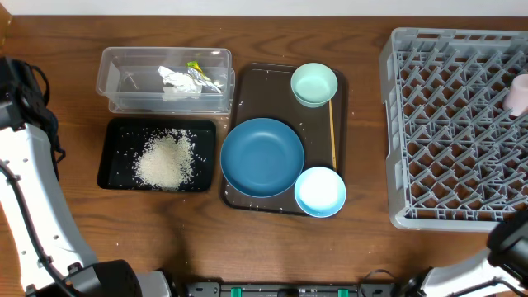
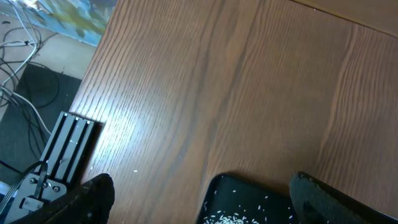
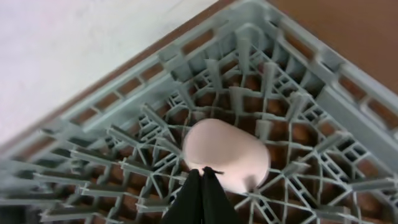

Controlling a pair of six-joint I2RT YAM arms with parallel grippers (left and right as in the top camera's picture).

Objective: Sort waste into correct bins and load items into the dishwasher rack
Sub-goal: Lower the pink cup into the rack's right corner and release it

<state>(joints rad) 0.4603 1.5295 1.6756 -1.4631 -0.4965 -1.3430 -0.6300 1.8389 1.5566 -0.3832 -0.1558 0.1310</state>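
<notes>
The pink cup (image 1: 520, 95) lies in the grey dishwasher rack (image 1: 394, 124) at its far right. In the right wrist view the cup (image 3: 227, 152) rests on the rack lattice (image 3: 348, 81). My right gripper (image 3: 204, 171) is shut, its tips at the cup's near edge. The blue plate (image 1: 262, 157), mint bowl (image 1: 314, 83), light blue bowl (image 1: 320, 191) and chopstick (image 1: 332, 132) are on the brown tray. Rice (image 1: 165, 159) lies in the black tray (image 1: 111, 132). Paper (image 1: 181, 78) and a wrapper (image 1: 195, 66) sit in the clear tub (image 1: 165, 54). My left gripper (image 2: 200, 185) is open and empty over the wood left of the black tray.
The dark brown serving tray (image 1: 247, 82) sits mid-table between the bins and the rack. A few rice grains lie on it and on the wood. The table's left edge and floor cables (image 2: 25, 81) show in the left wrist view.
</notes>
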